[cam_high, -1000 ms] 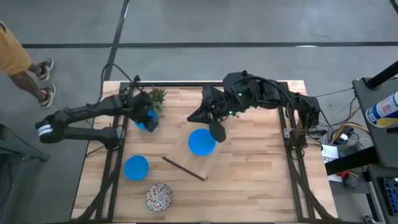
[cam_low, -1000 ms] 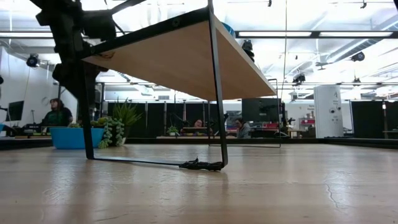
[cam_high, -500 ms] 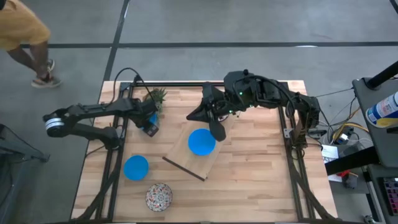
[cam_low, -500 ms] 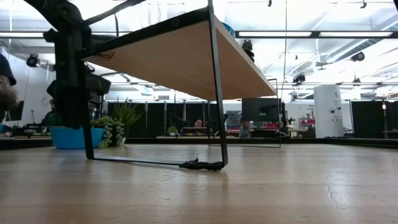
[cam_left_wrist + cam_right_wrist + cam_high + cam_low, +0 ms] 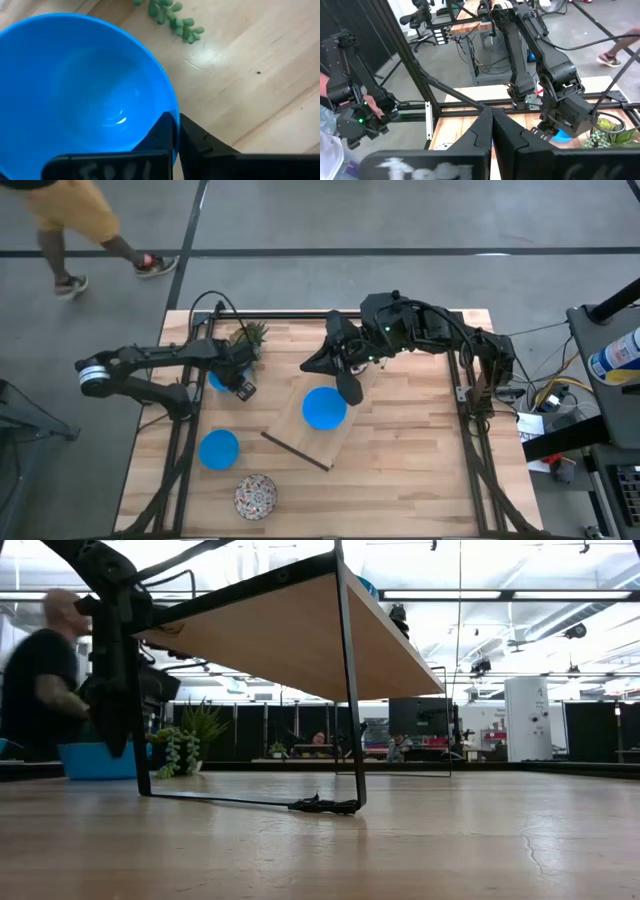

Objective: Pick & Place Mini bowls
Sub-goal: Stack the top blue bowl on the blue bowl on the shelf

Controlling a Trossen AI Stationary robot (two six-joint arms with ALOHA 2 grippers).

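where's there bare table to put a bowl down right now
Bare wood runs down the table's right side, between the board and the right frame rail. A smaller patch lies at the front edge right of the patterned bowl. The back left is crowded: left gripper, blue bowl, plant.

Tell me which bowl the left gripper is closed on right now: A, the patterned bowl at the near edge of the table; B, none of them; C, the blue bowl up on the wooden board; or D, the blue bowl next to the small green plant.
D: the left gripper is pinched on the rim of the blue bowl beside the green plant.
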